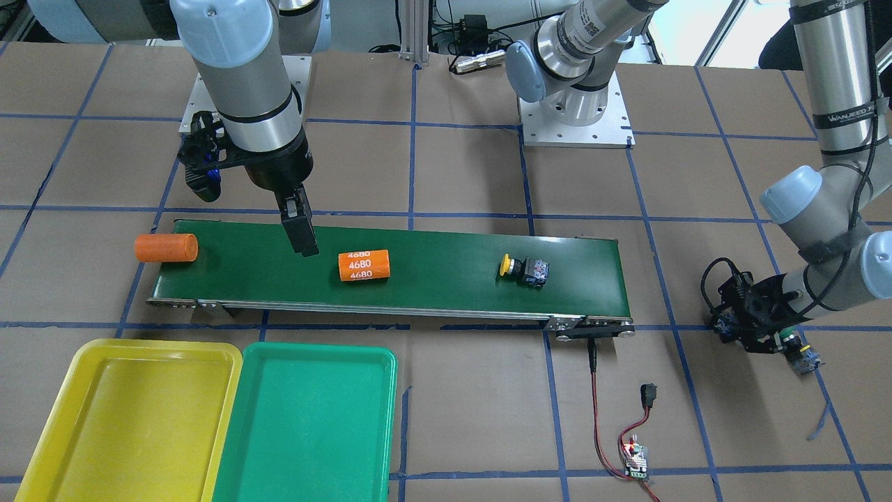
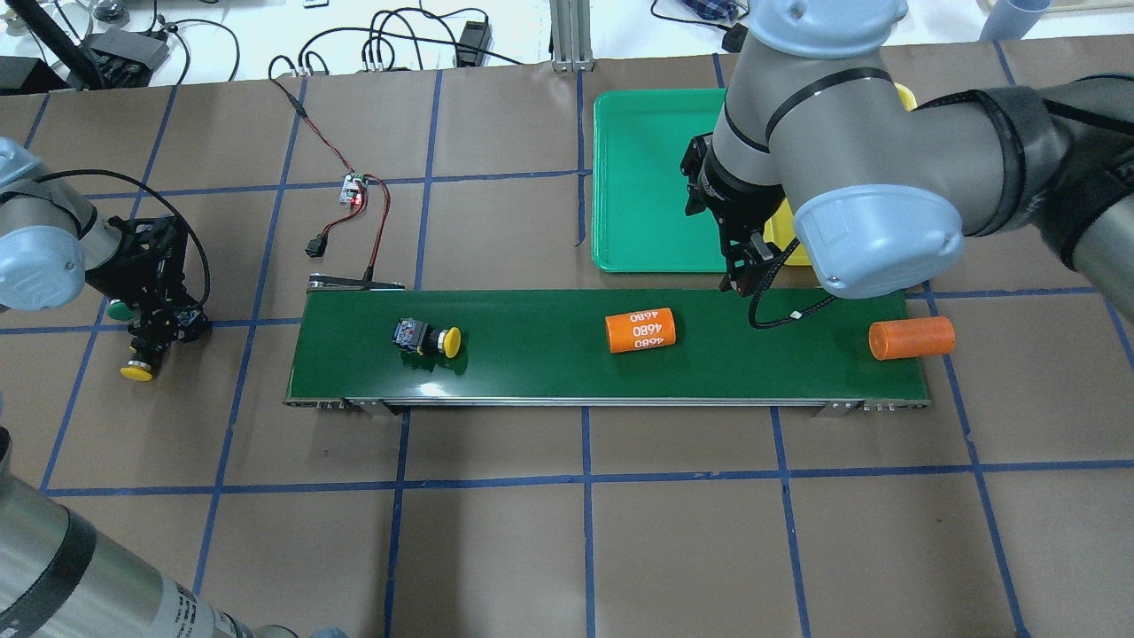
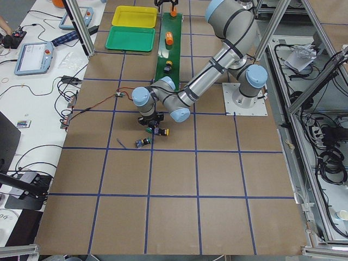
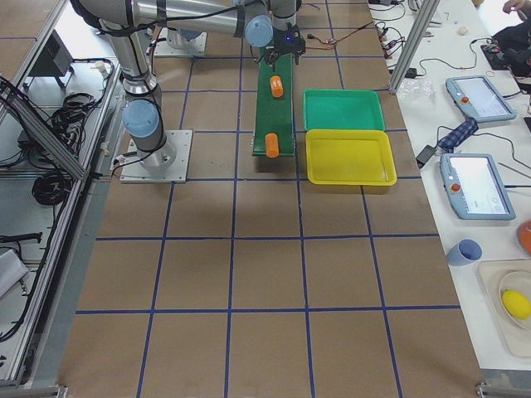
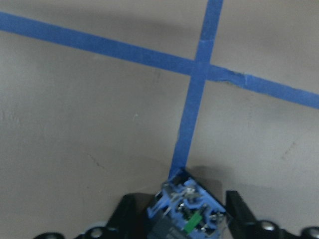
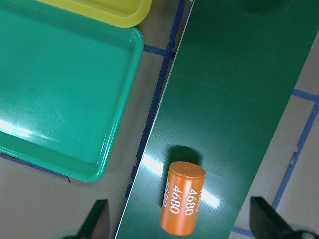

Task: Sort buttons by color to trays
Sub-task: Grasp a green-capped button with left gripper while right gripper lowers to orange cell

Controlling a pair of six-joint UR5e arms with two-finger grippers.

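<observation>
One yellow-capped button (image 1: 524, 269) lies on its side on the conveyor belt (image 1: 432, 286), toward my left arm's end. My left gripper (image 2: 146, 341) hangs low over the paper beyond that end, closing on a second yellow-capped button (image 2: 137, 372); its blue contact block (image 5: 187, 214) sits between the fingers. A green cap (image 2: 120, 310) peeks out beside that gripper. My right gripper (image 6: 182, 219) hovers open over the belt near the cylinder marked 4680 (image 6: 183, 196). The yellow tray (image 1: 132, 418) and green tray (image 1: 306, 418) stand side by side with nothing in them.
A plain orange cylinder (image 1: 166, 247) overhangs the belt's end near the trays. A small controller board (image 1: 635, 457) with red and black wires lies on the operators' side of the belt. In the exterior left view another button (image 3: 142, 143) lies on the paper near my left gripper.
</observation>
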